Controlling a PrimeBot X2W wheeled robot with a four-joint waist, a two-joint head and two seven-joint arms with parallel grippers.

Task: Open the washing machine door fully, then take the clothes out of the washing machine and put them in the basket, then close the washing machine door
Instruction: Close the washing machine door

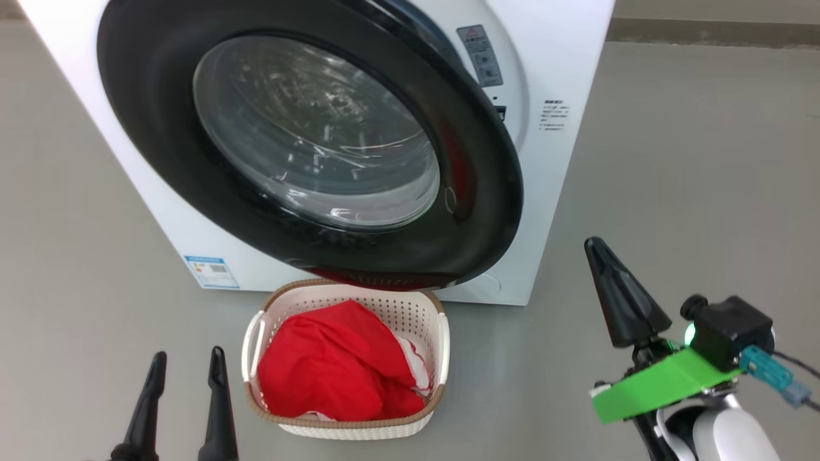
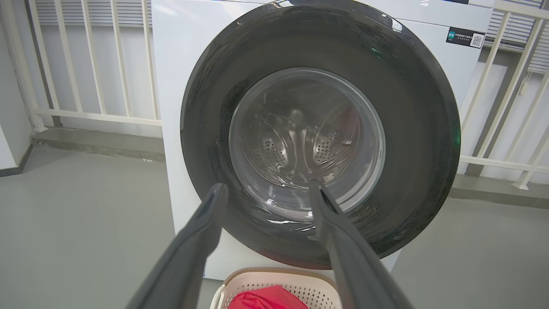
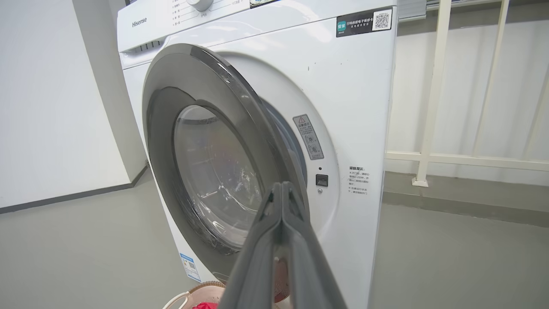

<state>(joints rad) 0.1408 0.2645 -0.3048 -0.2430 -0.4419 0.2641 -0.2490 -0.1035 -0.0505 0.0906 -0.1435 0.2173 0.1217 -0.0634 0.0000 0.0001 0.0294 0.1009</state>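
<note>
The washing machine (image 1: pixel 551 192) stands ahead, its black-rimmed door (image 1: pixel 307 128) partly ajar, the free edge at the right standing off the white front (image 3: pixel 343 107). The door (image 3: pixel 206 171) shows at a slant in the right wrist view, and from the left wrist the door (image 2: pixel 411 128) faces me. Red clothes (image 1: pixel 333 368) fill the cream basket (image 1: pixel 442 339) on the floor below the door. My left gripper (image 1: pixel 188 362) is open, left of the basket. My right gripper (image 1: pixel 599 246) is shut and empty, its fingers (image 3: pixel 281 201) pressed together, to the right of the door's edge.
Grey floor (image 1: pixel 692 160) lies on all sides. A white railing (image 2: pixel 85 64) runs behind the machine, and a white wall (image 3: pixel 51 107) stands to one side. A blue label (image 1: pixel 211 271) sits low on the machine's front.
</note>
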